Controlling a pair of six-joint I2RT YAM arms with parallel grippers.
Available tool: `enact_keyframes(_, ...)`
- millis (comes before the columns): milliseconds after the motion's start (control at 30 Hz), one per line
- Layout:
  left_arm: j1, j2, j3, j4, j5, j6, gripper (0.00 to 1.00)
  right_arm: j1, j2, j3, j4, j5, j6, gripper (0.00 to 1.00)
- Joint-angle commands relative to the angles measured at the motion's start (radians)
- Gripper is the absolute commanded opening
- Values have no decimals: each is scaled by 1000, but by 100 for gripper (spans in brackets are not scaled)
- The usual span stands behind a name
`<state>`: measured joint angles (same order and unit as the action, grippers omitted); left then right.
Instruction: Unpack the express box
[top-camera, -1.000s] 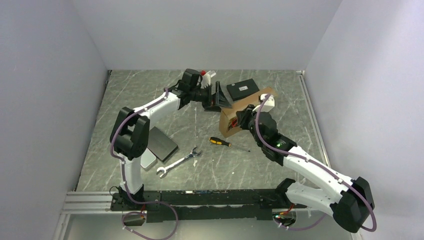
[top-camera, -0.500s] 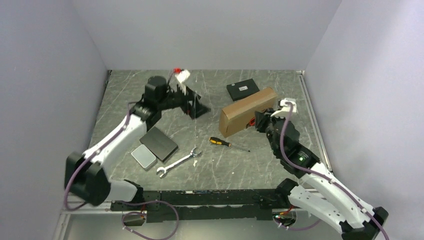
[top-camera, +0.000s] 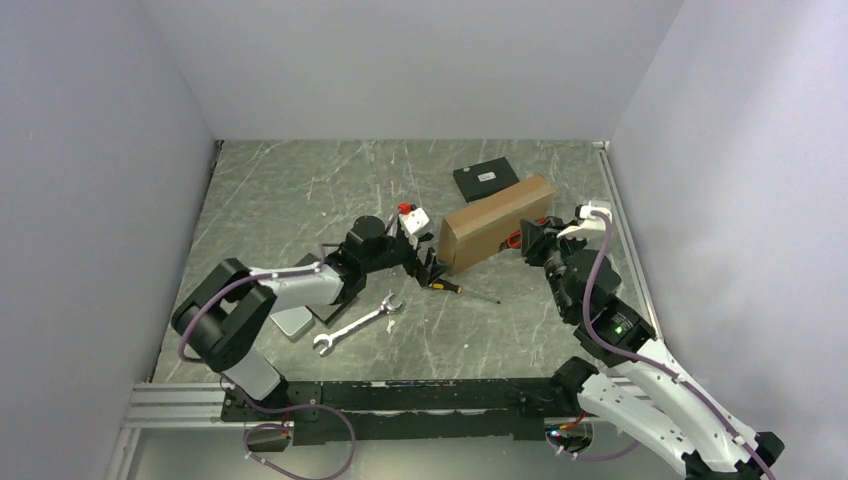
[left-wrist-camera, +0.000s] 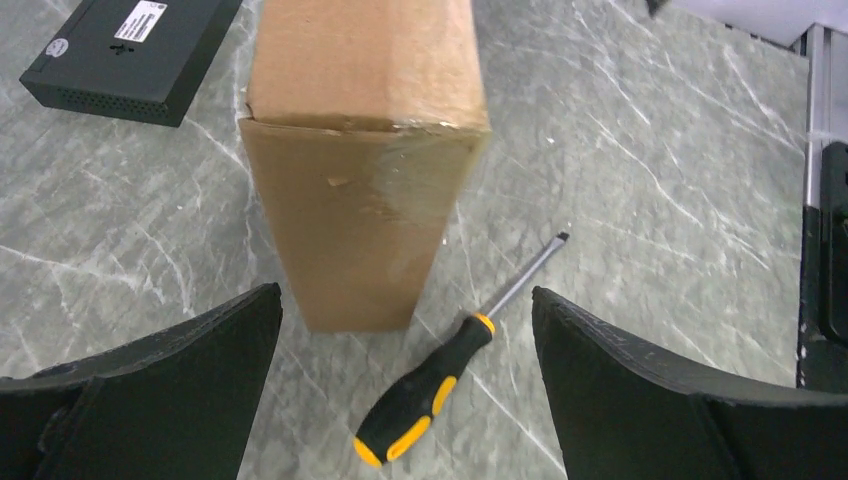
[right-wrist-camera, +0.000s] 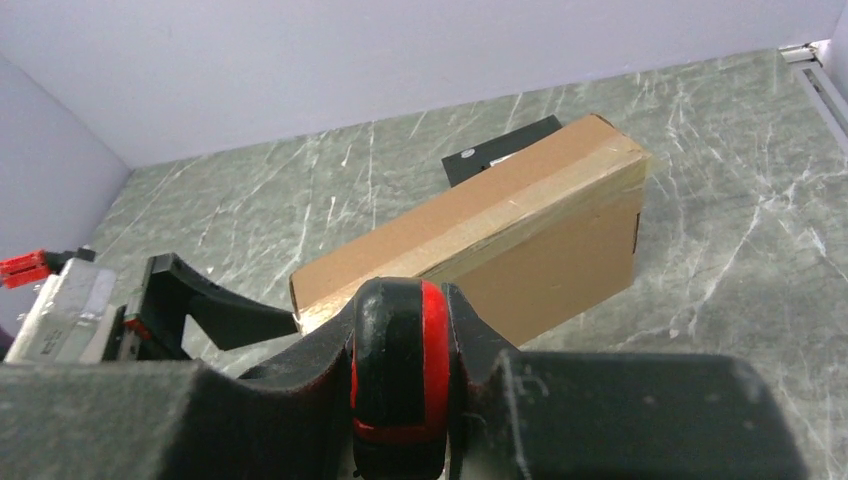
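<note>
Occlusions: the small black box (left-wrist-camera: 130, 50) is cut off by the frame edge in the left wrist view and half hidden behind the express box (top-camera: 497, 222) in the right wrist view. The express box lies closed on the far right part of the table (top-camera: 300, 200). Its short end faces the left gripper (top-camera: 428, 268), whose jaws stand fully spread and empty, clear of the box, above a screwdriver (left-wrist-camera: 430, 400). The right gripper (top-camera: 528, 240), beside the box's right end, is clamped tight on a rounded black-and-red object (right-wrist-camera: 400, 370) whose identity cannot be made out.
</note>
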<state>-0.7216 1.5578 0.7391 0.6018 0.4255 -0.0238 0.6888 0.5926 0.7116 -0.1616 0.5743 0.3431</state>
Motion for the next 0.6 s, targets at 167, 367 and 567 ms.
enact_keyframes(167,-3,173,64,340,-4,-159,99,-2,-21,38,59,-12,-13,0)
enact_keyframes(367,0,253,74,444,-14,-206,99,-2,75,51,237,-266,-146,0)
enact_keyframes(567,1,270,85,461,-37,-199,94,0,218,145,320,-351,-223,0)
